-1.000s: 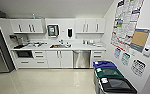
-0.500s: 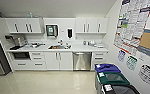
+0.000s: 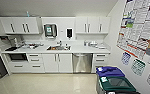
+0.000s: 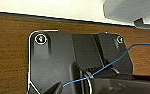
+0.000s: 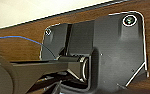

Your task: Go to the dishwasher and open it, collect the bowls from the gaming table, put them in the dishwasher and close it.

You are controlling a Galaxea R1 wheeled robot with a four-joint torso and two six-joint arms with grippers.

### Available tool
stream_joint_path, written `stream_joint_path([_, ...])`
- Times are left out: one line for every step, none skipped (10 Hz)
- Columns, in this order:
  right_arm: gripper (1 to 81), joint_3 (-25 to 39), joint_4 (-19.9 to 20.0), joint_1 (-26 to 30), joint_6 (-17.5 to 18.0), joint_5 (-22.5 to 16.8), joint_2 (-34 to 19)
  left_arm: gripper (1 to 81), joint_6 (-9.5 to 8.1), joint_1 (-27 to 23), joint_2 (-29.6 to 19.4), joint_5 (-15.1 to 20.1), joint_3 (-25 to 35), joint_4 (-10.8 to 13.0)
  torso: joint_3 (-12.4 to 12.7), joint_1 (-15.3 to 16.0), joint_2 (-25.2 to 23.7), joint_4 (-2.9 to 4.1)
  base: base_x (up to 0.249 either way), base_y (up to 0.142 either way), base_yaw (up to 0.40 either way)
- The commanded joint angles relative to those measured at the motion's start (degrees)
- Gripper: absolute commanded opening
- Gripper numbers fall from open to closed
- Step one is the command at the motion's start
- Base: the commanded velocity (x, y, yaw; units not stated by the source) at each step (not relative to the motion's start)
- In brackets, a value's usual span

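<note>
The kitchen wall has grown larger in the head view, so the camera has come closer. The closed dishwasher (image 3: 82,62) sits lower centre, under the counter (image 3: 86,50). Neither pincer's state can be told. The bins (image 3: 113,81), lower right, risk a collision.

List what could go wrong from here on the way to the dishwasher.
1. The blue-lidded bin and green-lidded bin stand close on the right, near the dishwasher; the base could clip them.
2. The black-fronted oven also sits under the counter and might be mistaken for it.
3. The dishwasher's door may swing down towards the base.
</note>
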Motion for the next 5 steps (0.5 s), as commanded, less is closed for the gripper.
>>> stream_joint_path([81.1,0.9,-0.8,2.2,-0.4,-3.3,-1.2,81.1,0.31,-1.9,-0.8,2.5,0.4,1.1,0.0,0.0,0.0,0.00,0.199,0.000,0.000])
stream_joint_path([81.1,0.9,-0.8,2.3,-0.4,-3.3,-1.1,81.1,0.31,-1.8,-0.9,2.5,0.4,1.1,0.0,0.0,0.0,0.00,0.158,0.000,0.000])
stream_joint_path([81.1,0.9,-0.8,2.4,-0.4,-3.3,-1.0,81.1,0.31,-1.7,-0.8,2.5,0.4,1.1,0.0,0.0,0.0,0.00,0.138,0.000,0.000])
stream_joint_path([81.1,1.0,-0.8,2.4,-0.4,-3.3,-1.0,81.1,0.31,-1.7,-0.9,2.5,0.4,1.1,0.0,0.0,0.0,0.00,0.135,0.000,0.000])
stream_joint_path([81.1,1.0,-0.8,2.4,-0.4,-3.3,-1.0,81.1,0.31,-1.7,-0.9,2.4,0.3,1.1,0.0,0.0,0.0,0.00,0.134,0.000,0.000])
